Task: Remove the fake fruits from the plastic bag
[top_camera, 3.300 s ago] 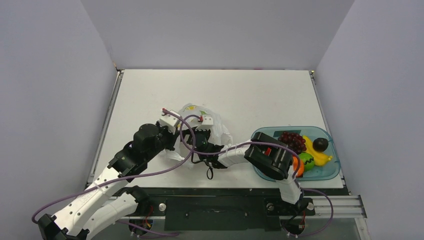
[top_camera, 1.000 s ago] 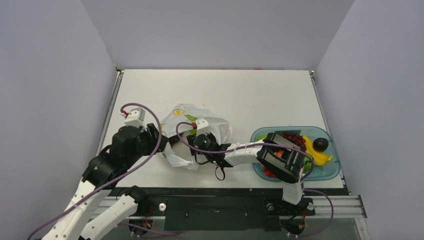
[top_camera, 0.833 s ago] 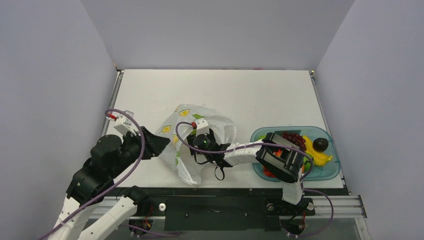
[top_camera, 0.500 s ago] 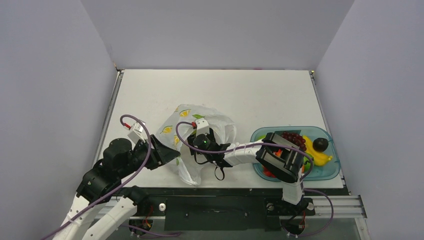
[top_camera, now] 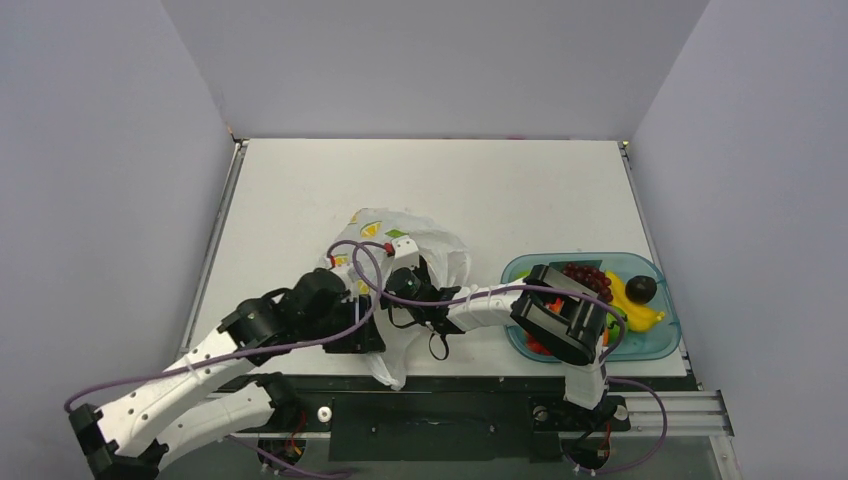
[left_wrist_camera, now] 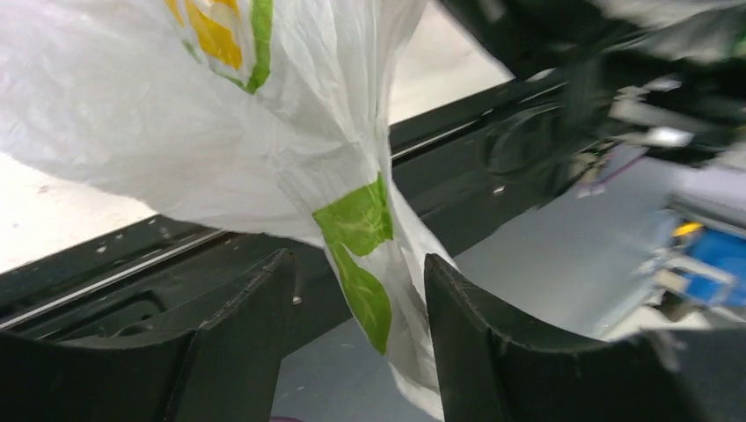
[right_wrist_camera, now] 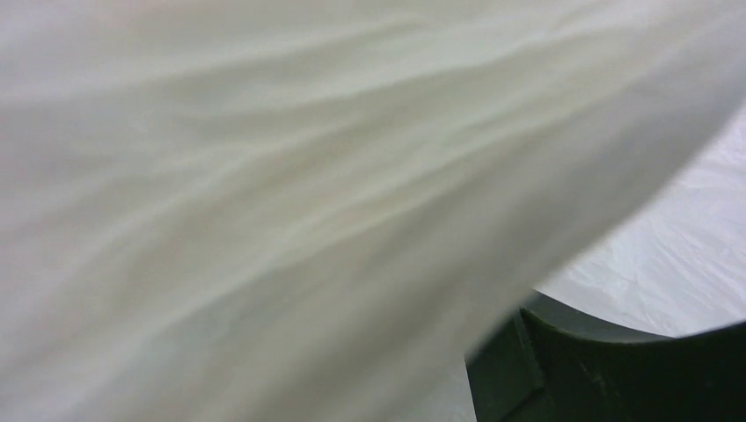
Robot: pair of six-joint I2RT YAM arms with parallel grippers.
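Bag (left_wrist_camera: 264,132) neck hangs between the spread, unclosed fingers of the left claw (left_wrist_camera: 356,264), placed for pinching it steady. Right claw (top_camera: 408,285), buried in plastic: grip unreadable. Fruits (top_camera: 585,280) sit in a tray (top_camera: 655,345), well to its right.

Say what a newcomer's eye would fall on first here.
The white lemon-print plastic bag in the middle of the top view draws the eye first. In the left wrist view a strand of it hangs between the left gripper's open fingers. To its right, a teal tray holds grapes and a banana.
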